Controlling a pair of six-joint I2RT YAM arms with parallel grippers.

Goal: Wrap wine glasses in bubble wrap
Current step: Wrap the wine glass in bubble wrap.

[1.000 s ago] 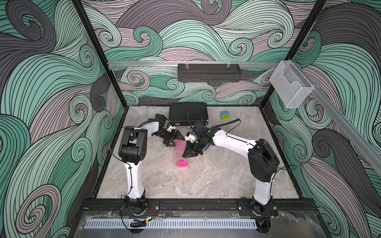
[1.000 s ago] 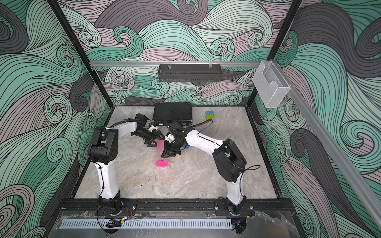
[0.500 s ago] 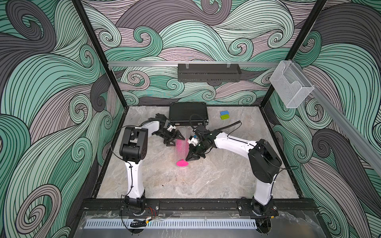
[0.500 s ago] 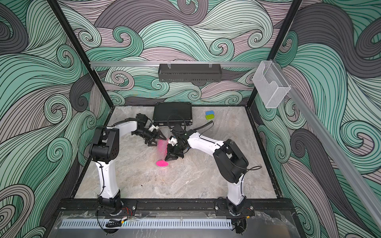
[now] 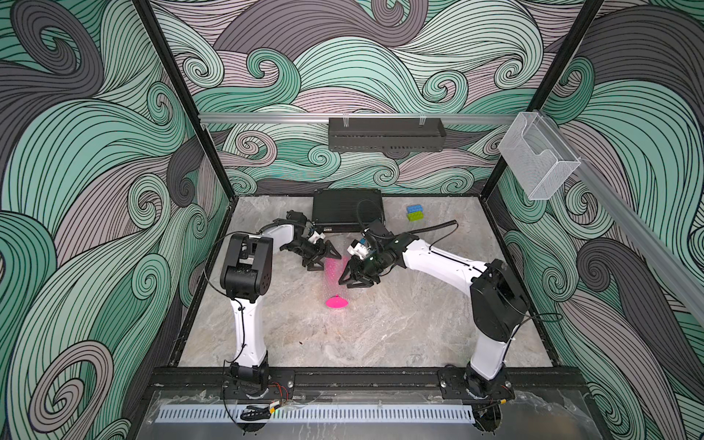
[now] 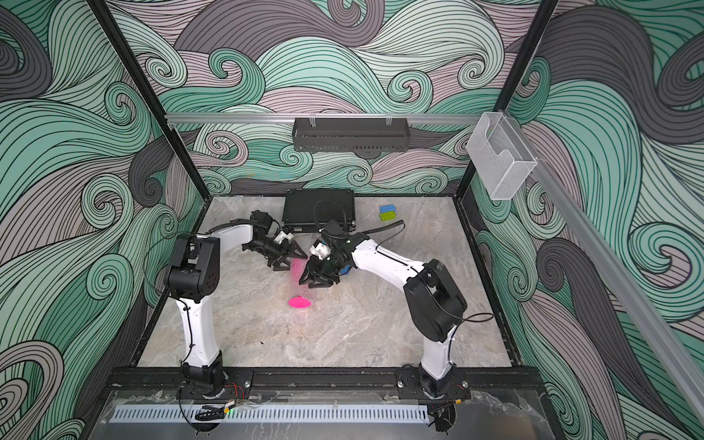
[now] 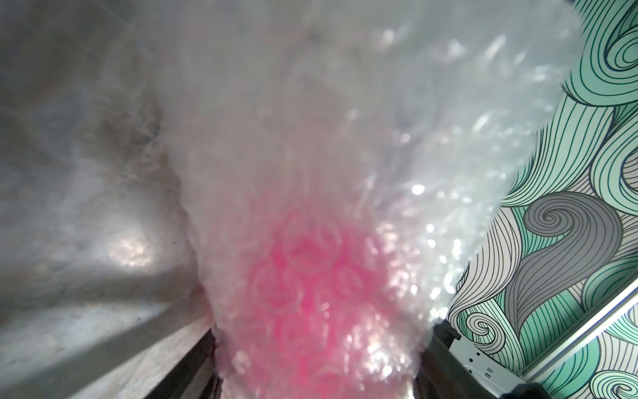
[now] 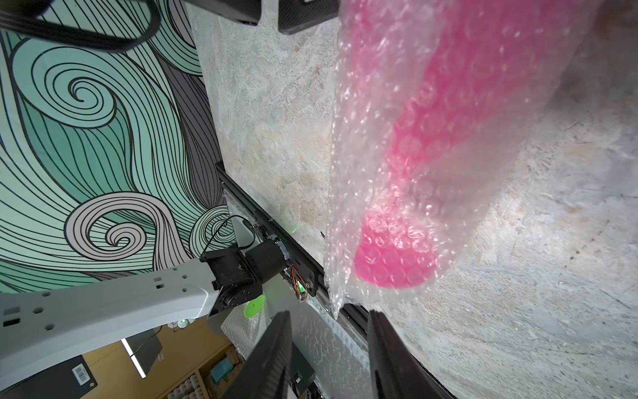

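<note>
A bright magenta-pink plastic goblet (image 5: 336, 302), wrapped in a clear sheet of bubble wrap (image 8: 345, 172), sits between the two claws, low over the grey marbled bench (image 5: 381, 335). Its long axis runs front to back: the round foot points toward the arm bases and the bowl meets the left claw (image 5: 324, 260). The blurred left wrist view shows that claw spread wide around the wrapped bowl. Only the right wrist view shows film over the foot too. There the right claw (image 8: 329, 331) is partly parted and empty, with the wrap's edge just off its tips.
</note>
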